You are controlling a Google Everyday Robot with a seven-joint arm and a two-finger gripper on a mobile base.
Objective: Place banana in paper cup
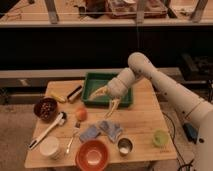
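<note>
Gripper (104, 101) over green tray (99, 83); one banana (59, 97), one paper cup (50, 147)

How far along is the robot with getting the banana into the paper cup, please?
Nothing looks done: the banana lies at the back left of the table, apart from the paper cup at the front left. Nothing is in hand: the end effector hangs open and empty by the front edge of the green tray. Left: reaching the banana, grasping it, carrying it to the cup and releasing it.
</note>
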